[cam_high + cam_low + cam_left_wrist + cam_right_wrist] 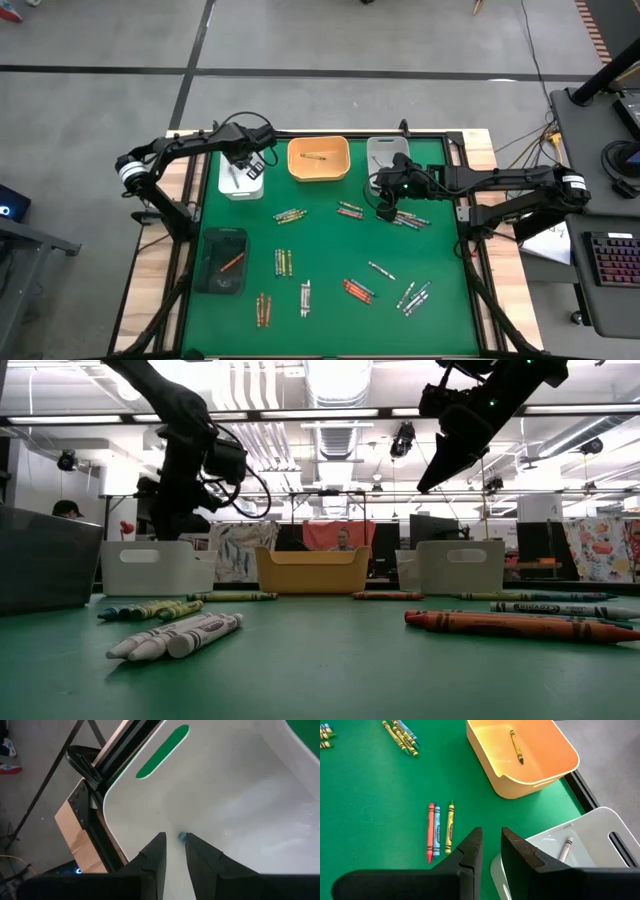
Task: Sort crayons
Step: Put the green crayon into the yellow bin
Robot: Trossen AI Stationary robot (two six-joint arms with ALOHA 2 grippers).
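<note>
Crayons lie in small groups on the green mat, such as one group near the middle and three side by side. My left gripper hangs over the white tray at the back left, fingers almost shut, with a small blue crayon end below their tips. My right gripper hangs above the mat just in front of the grey-white tray. Its fingers are a little apart and empty. That tray holds a white crayon. The yellow tray holds one olive crayon. My left gripper seems to have let go of a blue crayon, which lies in the white tray. Only a small blue end shows past the fingers, which hide the rest. It is on the tray floor as far as I can tell.
A dark tray with a red crayon stands at the front left. More crayons lie along the front and front right of the mat. Red-orange crayons lie close to the low camera. A person shows in the room behind.
</note>
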